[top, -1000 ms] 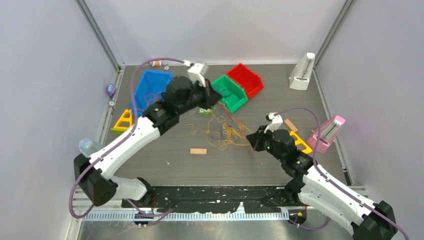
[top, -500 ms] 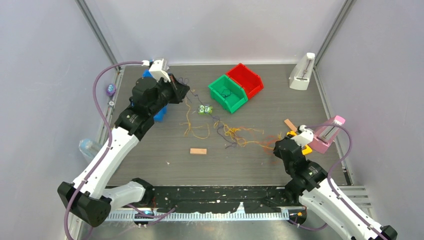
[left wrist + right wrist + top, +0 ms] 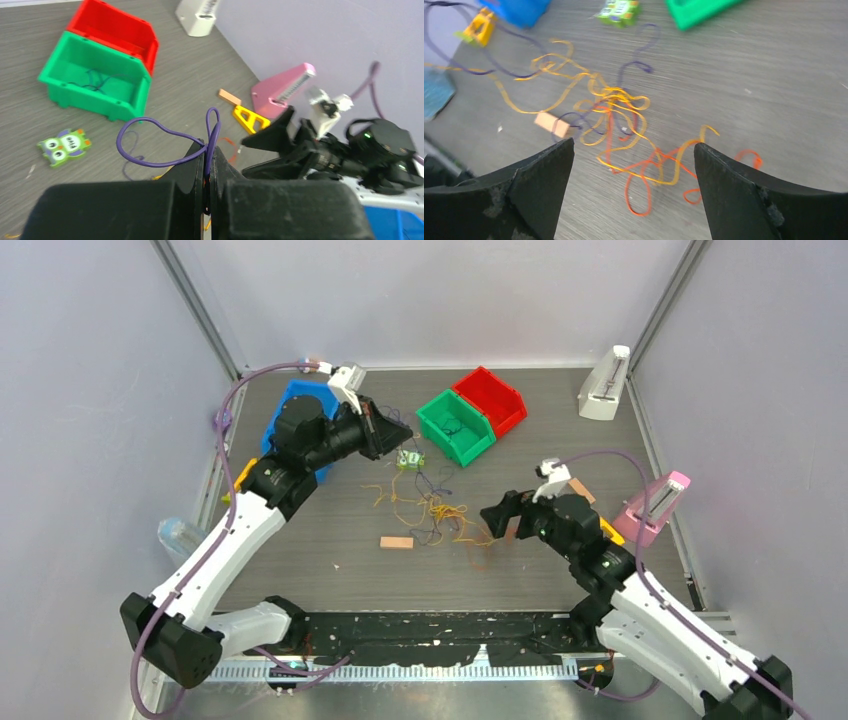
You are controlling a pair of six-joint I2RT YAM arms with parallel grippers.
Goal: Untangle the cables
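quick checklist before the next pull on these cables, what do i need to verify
1. Left tool shut on the purple cable: ok.
2. Right tool open: ok.
3. Red cable below the right tool, not gripped: ok.
4. Held purple cable free of the tangle: cannot tell; purple strands run through it.
5. Wooden block clear of the strands: not ok, it lies among them.
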